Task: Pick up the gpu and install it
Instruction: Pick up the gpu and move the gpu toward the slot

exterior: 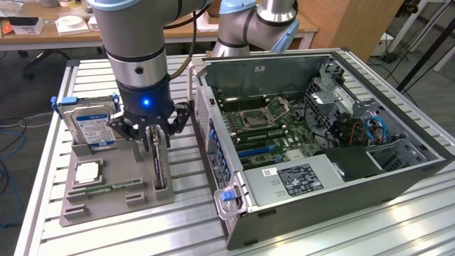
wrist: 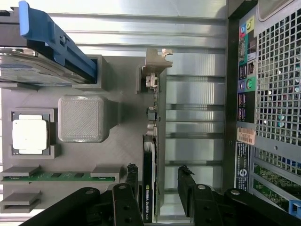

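The robot arm's black two-fingered gripper is hanging in the left-centre of the exterior view, directly over the gpu, a thin card with a black cooler face on a green circuit board. The gpu is standing on its long edge in a slot of the grey plastic holding tray, in the tray's section nearest the computer. In the wrist view the gripper is standing partly open and gripping nothing. Its dark fingers are straddling the gpu, one on each face. A clear gap is showing on the circuit-board side, and the other finger is sitting just beside the cooler face.

The silver hard drive with a blue-white label is standing upright at the tray's upper left. A square silver processor chip and a narrow green memory stick are lying below it. The open dark grey computer case is occupying the right half of the exterior view, resting on the slatted aluminium table with its green motherboard facing up.
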Action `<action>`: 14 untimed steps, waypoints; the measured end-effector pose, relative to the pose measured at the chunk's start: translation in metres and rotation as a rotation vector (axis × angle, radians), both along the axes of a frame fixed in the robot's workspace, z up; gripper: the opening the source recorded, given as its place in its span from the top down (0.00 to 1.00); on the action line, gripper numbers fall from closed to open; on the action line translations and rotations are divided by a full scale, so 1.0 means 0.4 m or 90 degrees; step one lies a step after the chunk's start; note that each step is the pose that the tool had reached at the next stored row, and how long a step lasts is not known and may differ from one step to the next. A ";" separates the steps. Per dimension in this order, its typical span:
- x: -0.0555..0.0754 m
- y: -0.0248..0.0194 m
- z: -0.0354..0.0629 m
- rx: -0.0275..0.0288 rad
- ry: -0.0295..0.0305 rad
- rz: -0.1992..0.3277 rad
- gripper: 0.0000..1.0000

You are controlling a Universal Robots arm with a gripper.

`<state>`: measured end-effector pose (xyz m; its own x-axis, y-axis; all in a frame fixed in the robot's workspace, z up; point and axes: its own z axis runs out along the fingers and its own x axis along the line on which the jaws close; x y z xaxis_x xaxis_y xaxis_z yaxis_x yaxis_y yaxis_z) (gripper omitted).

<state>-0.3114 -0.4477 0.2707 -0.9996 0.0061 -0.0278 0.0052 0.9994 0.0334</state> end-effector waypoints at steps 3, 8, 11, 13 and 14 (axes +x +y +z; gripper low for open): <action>0.000 0.000 -0.003 0.0000 -0.0002 0.000 0.53; -0.004 0.000 -0.011 -0.0001 -0.0009 0.000 0.53; -0.008 0.000 -0.019 0.0000 -0.0020 0.000 0.53; -0.010 0.000 -0.023 0.0000 -0.0025 0.000 0.53; -0.010 0.000 -0.024 0.0000 -0.0027 0.000 0.53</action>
<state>-0.3156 -0.4477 0.2609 -0.9995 0.0064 -0.0321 0.0054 0.9994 0.0333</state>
